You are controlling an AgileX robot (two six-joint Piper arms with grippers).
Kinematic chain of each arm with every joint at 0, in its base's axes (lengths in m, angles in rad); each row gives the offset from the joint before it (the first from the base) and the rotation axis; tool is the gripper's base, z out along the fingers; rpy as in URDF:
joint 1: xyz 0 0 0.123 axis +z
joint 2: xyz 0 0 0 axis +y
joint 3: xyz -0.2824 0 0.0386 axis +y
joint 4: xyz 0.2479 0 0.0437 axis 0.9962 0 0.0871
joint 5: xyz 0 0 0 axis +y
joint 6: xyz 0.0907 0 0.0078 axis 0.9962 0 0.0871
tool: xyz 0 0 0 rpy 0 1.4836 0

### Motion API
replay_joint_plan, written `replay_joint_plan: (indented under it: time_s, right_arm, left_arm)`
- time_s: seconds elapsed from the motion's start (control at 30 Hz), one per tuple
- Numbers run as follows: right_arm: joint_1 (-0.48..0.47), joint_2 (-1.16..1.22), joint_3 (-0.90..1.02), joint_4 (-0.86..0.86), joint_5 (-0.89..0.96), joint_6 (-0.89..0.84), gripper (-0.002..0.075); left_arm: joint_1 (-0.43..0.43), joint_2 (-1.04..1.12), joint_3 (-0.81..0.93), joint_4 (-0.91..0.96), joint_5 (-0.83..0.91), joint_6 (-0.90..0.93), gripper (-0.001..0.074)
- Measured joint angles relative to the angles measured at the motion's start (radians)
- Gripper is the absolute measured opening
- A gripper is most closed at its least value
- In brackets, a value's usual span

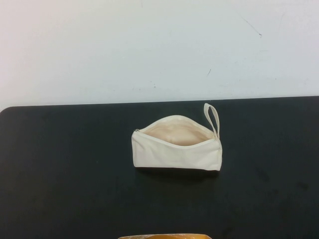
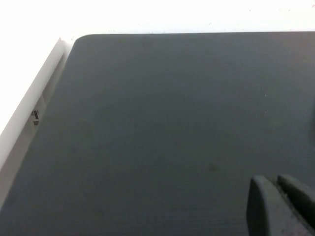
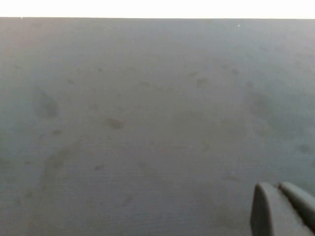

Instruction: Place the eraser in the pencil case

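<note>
At the centre of the high view, the pencil case (image 1: 175, 149) lies on the black mat (image 1: 60, 174) with its zip gaping, beige lining showing and its loop strap (image 1: 213, 117) up at its right end; the eraser is not visible, and neither arm appears. In the left wrist view, the left gripper (image 2: 281, 206) sits at lower right over bare mat, fingers pressed together. In the right wrist view, the right gripper (image 3: 283, 209) sits likewise at lower right, fingers together, holding nothing.

pencil case (image 1: 175, 148): one lying open mid-frame | bench (image 1: 60, 174): one, black | left claw (image 2: 283, 204): one showing lower right of its wrist view | right claw (image 3: 283, 206): one showing lower right of its wrist view
</note>
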Motion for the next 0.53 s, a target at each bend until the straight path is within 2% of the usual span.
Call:
replay_joint_plan:
  time_s: [0.53]
  right_arm:
    - [0.000,0.000,0.000,0.000,0.000,0.000,-0.0001]
  left_arm:
    - [0.001,0.000,0.000,0.000,0.000,0.018,-0.0001]
